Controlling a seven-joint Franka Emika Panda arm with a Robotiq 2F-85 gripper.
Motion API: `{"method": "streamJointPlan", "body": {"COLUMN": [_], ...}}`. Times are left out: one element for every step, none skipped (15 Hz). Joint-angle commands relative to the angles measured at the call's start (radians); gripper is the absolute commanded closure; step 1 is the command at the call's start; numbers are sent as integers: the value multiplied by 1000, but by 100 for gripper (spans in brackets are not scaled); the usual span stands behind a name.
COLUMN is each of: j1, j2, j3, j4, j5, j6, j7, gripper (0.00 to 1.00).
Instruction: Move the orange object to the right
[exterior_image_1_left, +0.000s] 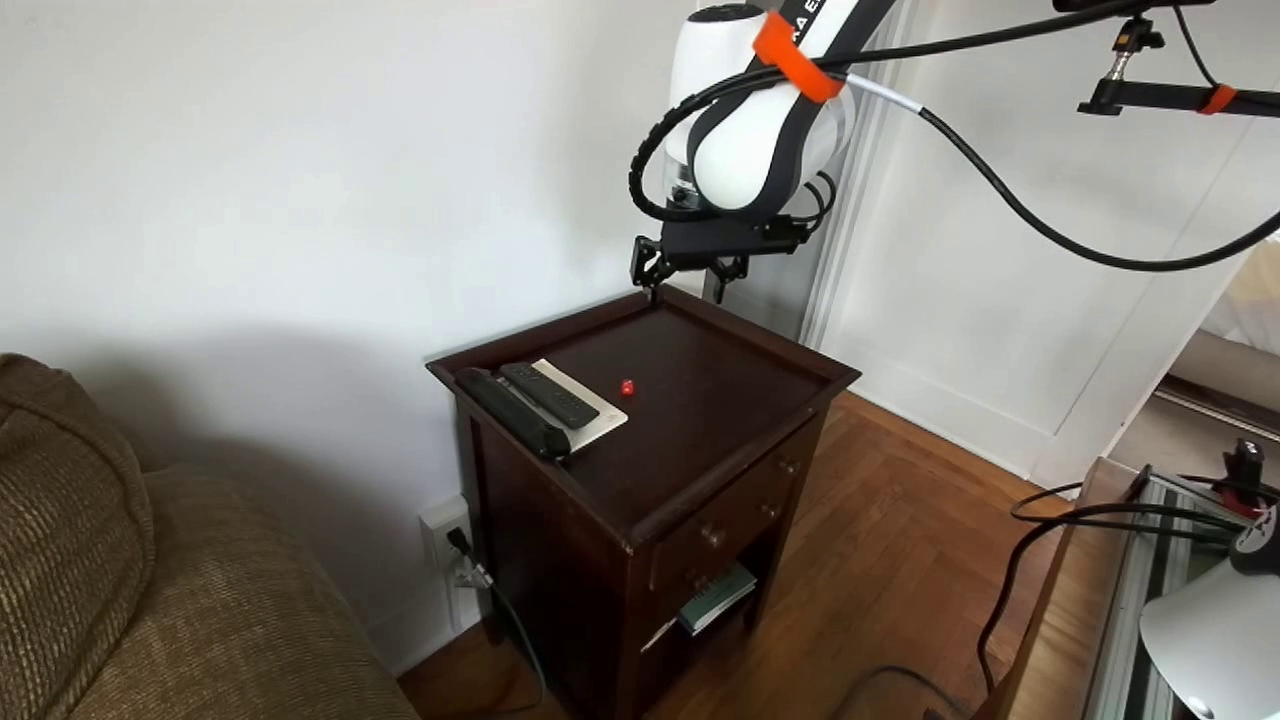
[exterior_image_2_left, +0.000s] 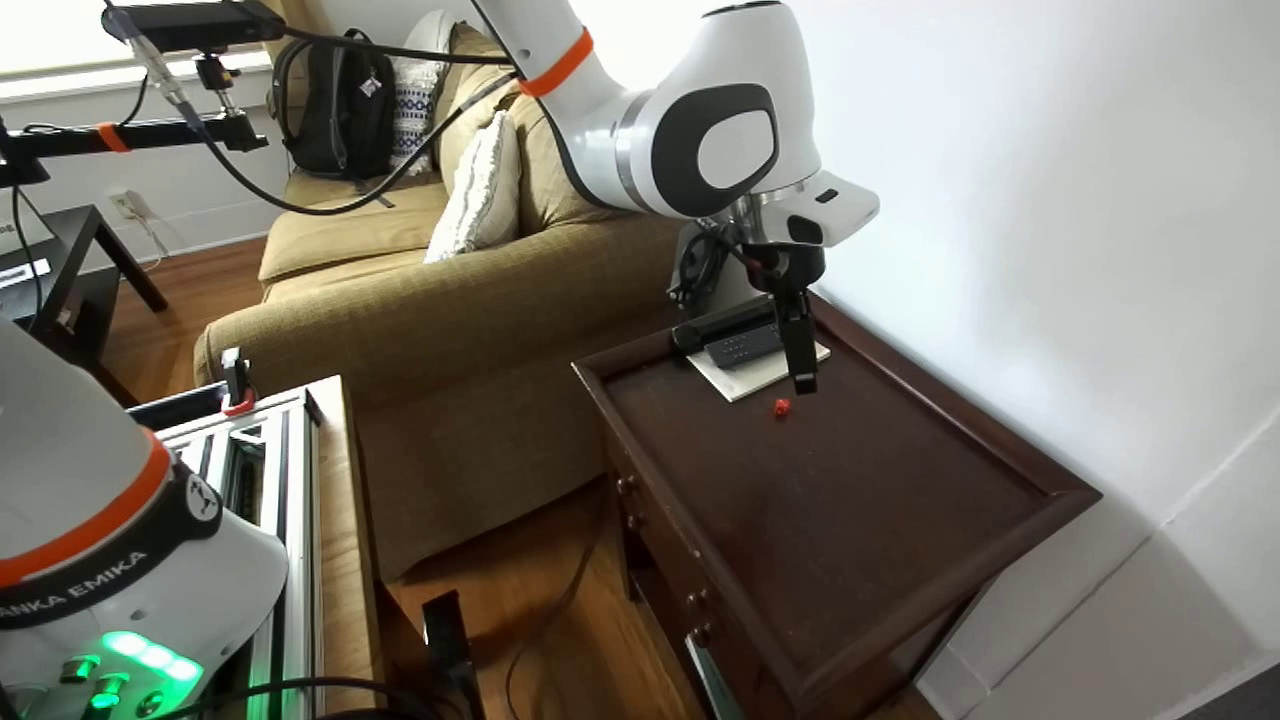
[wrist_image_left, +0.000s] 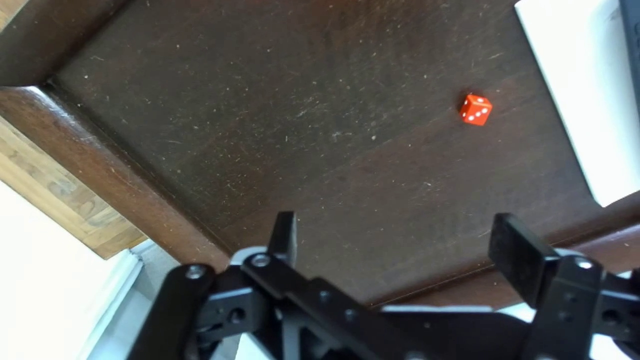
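Claw hangs above a table in an exterior view. In an exterior view, I see a tiny orange-red die on the table near a remote. In the wrist view, the claw is wide, well apart from the die.

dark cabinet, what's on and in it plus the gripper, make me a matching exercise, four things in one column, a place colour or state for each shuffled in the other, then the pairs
1. die
2. gripper
3. remote
4. green book

A. below the drawers
B. lying on a pale pad
C. orange-red with white pips
D. open, holding nothing

Pairs: 1-C, 2-D, 3-B, 4-A
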Motion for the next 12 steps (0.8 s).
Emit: {"method": "streamJointPlan", "body": {"j1": [-21,-31,-34,-37,-43,-51,-37,-38,-38,-39,-39,-39], "j2": [-17,-14,-13,-11,-13,-14,-1,-1,-1,-1,-1,-1], "j3": [24,36,42,48,60,73,51,54,54,54,54,54], "j4": [-28,-24,-20,-17,-15,-14,2,3,5,6,6,6], "j5": [-4,7,11,15,27,37,4,4,3,4,4,4], "j6": [26,25,24,21,1,-2,-2,-2,-2,-2,-2,-2], "j7": [19,14,14,12,13,6,10,10,10,10,10,10], "gripper": [0,0,0,0,0,0,0,0,0,0,0,0]}}
